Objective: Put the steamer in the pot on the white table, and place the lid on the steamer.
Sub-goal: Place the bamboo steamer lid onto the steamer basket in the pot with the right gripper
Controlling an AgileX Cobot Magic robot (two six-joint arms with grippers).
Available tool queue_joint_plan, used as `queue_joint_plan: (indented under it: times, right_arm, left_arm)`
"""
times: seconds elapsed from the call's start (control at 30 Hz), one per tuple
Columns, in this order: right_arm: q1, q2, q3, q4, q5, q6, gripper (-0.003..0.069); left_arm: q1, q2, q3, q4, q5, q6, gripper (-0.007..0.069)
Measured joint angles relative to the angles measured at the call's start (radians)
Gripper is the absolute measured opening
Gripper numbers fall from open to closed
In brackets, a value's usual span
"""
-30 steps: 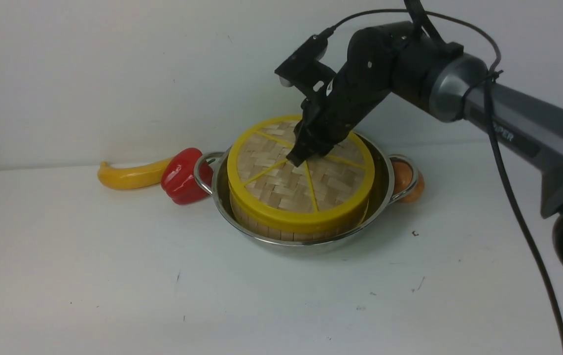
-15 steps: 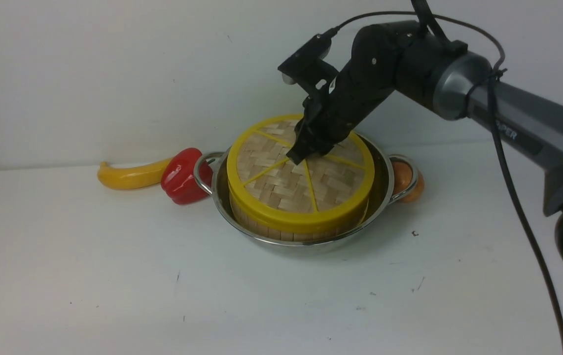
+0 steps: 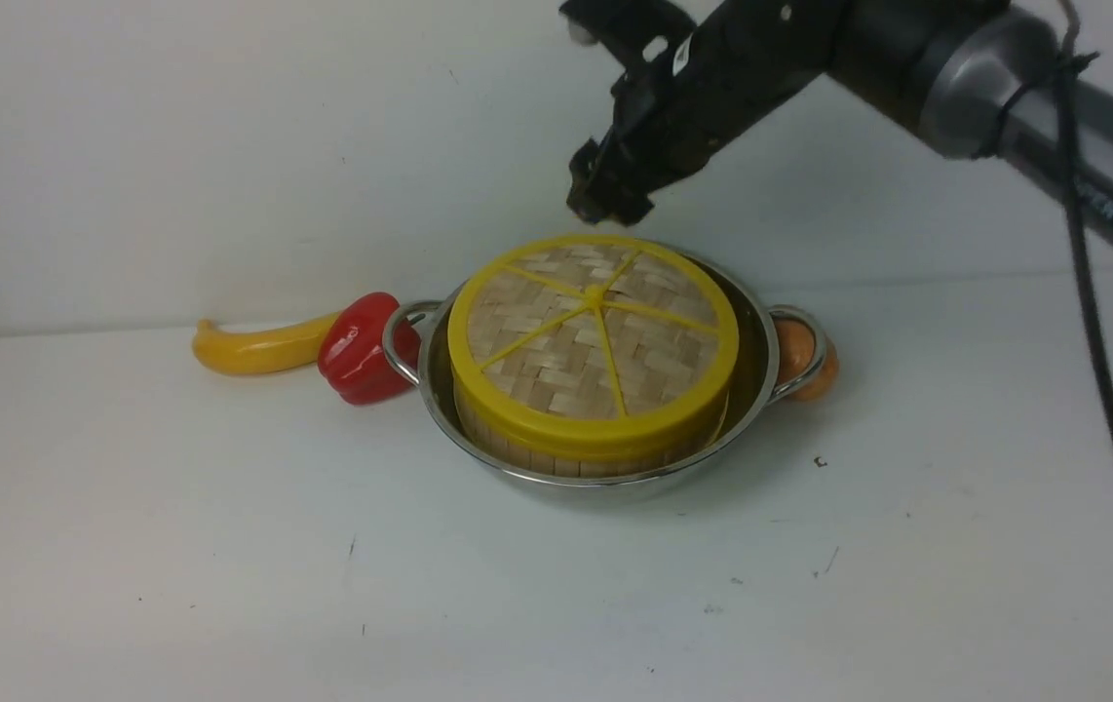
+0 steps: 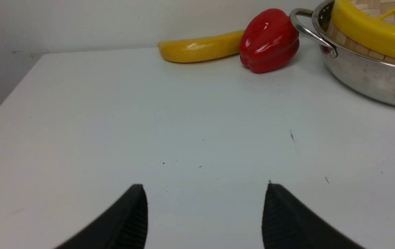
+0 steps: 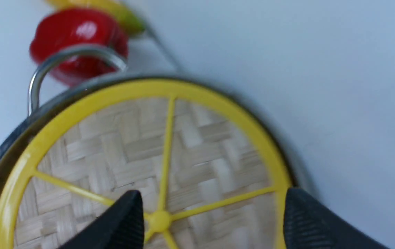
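The right arm (image 3: 907, 58) is built of matte black housings near the wrist, joined to a rounded silver-grey joint collar and a dark grey link bearing pale lettering too partial to read; a black cable (image 3: 1107, 390) loops off the collar and hangs down alongside the link; a small white label shows on the black wrist body; the fingers (image 5: 125, 221) are black, tapering wedges with finely ribbed inner faces; the left arm's fingers (image 4: 128, 221) match them.
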Motion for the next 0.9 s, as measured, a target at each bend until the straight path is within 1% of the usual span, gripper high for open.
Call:
queue_joint_plan:
  times: [0.13, 0.17, 0.27, 0.4, 0.53, 0.57, 0.63, 0.77, 0.9]
  right_arm:
    - [-0.008, -0.062, -0.032, -0.079, 0.032, 0.058, 0.0522]
    - [-0.012, -0.102, -0.04, -0.12, 0.043, 0.095, 0.051]
    - [-0.013, -0.154, -0.045, -0.164, 0.046, 0.174, 0.048]
    - [-0.013, -0.233, -0.047, -0.173, 0.044, 0.324, 0.0416]
    - [-0.013, -0.289, -0.047, -0.142, 0.038, 0.43, 0.0353]
    - [-0.013, -0.292, -0.047, -0.138, 0.037, 0.436, 0.035]
    - [-0.013, -0.308, -0.048, -0.12, 0.028, 0.475, 0.0312]
    - [-0.013, -0.309, -0.048, -0.117, -0.019, 0.49, 0.0262]
    - [-0.013, -0.309, -0.048, -0.104, -0.03, 0.494, 0.0237]
  left_arm:
    - [0.0, 0.0, 0.0, 0.0, 0.0, 0.0, 0.0416]
    - [0.0, 0.0, 0.0, 0.0, 0.0, 0.0, 0.0416]
    - [0.0, 0.0, 0.0, 0.0, 0.0, 0.0, 0.0416]
    - [0.0, 0.0, 0.0, 0.0, 0.0, 0.0, 0.0416]
    - [0.0, 0.0, 0.0, 0.0, 0.0, 0.0, 0.0416]
    - [0.0, 0.0, 0.0, 0.0, 0.0, 0.0, 0.0416]
    - [0.0, 0.0, 0.0, 0.0, 0.0, 0.0, 0.0416]
    - [0.0, 0.0, 0.0, 0.0, 0.0, 0.0, 0.0416]
    - [0.0, 0.0, 0.0, 0.0, 0.0, 0.0, 0.0416]
